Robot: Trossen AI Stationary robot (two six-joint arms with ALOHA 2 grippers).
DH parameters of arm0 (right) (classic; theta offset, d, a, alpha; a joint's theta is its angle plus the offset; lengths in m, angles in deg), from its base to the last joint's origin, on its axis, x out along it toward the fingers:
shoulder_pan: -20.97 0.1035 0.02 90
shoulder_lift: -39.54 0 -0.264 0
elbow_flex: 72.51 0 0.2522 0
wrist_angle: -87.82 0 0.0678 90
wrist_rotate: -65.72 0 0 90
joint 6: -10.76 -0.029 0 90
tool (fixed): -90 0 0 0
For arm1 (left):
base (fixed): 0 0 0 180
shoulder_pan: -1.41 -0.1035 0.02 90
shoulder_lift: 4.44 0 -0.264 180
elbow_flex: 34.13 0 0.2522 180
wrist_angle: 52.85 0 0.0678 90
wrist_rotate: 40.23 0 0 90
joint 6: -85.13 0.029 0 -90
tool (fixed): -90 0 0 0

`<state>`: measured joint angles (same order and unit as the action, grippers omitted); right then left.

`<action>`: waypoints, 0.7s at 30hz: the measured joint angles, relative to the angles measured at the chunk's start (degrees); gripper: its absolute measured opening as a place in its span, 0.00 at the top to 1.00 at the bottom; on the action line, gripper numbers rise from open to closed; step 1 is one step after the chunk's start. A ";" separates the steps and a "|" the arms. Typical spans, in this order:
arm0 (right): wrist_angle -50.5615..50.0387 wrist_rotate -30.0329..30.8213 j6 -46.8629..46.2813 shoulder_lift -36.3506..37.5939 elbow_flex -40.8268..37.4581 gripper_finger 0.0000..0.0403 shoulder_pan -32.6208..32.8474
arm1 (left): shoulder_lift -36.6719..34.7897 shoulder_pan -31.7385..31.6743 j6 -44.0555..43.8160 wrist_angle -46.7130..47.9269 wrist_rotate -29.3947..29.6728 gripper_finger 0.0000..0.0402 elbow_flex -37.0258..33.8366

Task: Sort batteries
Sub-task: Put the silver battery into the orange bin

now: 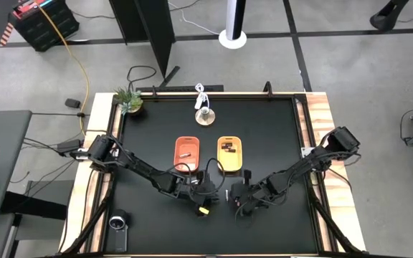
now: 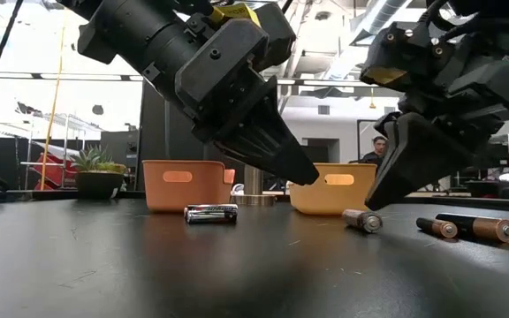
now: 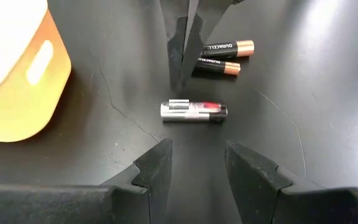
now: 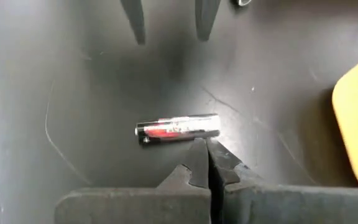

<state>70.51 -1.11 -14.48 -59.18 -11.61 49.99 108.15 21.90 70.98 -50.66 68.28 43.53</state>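
Silver battery (image 3: 194, 111): we see it lying flat on its side on the black tabletop; silvery-white with a red patch and a dark end; alone, apart from the others.
Copper-tipped pair (image 3: 221, 58): we count two black batteries with copper ends; side by side, nearly touching, flat on the tabletop; near the silver one.
Low view: we make out another small battery (image 2: 361, 219) lying on its side.
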 joint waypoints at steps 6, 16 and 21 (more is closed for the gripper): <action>-0.87 -0.03 3.53 0.00 1.79 0.99 0.23 | 0.00 0.00 3.81 -0.37 -0.29 0.65 0.00; -9.11 -0.02 7.41 0.04 7.78 0.99 0.23 | 0.07 0.80 25.62 2.12 -1.85 0.48 -0.02; -10.44 -0.01 7.75 0.04 8.83 0.99 0.23 | 0.07 0.73 37.99 4.55 -1.24 0.45 -0.02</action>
<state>60.07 -1.12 -6.73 -59.14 -2.77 50.22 108.22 22.63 108.97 -46.11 67.05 43.50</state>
